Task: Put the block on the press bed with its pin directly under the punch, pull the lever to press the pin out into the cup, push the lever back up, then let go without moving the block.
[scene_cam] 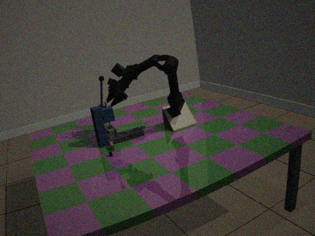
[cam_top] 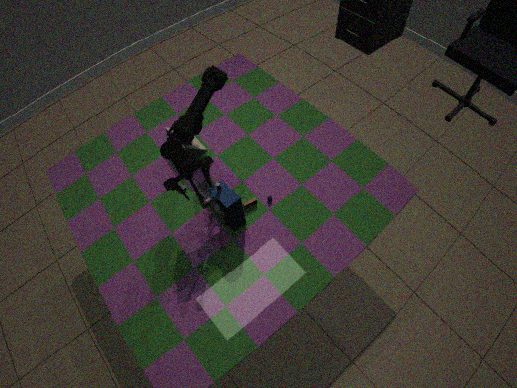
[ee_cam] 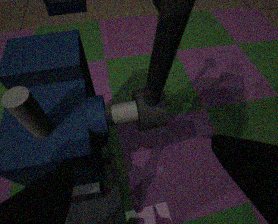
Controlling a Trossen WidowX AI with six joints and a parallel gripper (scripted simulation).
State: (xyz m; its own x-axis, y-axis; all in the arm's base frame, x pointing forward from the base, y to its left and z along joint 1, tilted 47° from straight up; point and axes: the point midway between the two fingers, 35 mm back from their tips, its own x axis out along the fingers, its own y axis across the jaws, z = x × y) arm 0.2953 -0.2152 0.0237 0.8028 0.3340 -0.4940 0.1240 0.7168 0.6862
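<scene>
While hovering open, fingers apart on nothing, with gripper [cam_top: 199, 191] [scene_cam: 110, 102] [ee_cam: 144, 155] hemmed in by blue press [cam_top: 226, 195] [scene_cam: 99, 125] [ee_cam: 50, 145] and upright lever [scene_cam: 101, 92] [ee_cam: 167, 50], can see grey block [scene_cam: 111, 131] under press head; near press, wooden piece [cam_top: 250, 203] [scene_cam: 111, 146].

Wrist: lever [ee_cam: 170, 50] cut off by top edge | wrist: both fingers cropped by frame | top: press bed hidden behind blue press [cam_top: 227, 195] | exterior: punch-to-pin alignment too small, dark to tell | office chair [cam_top: 485, 52] cropped at right
</scene>
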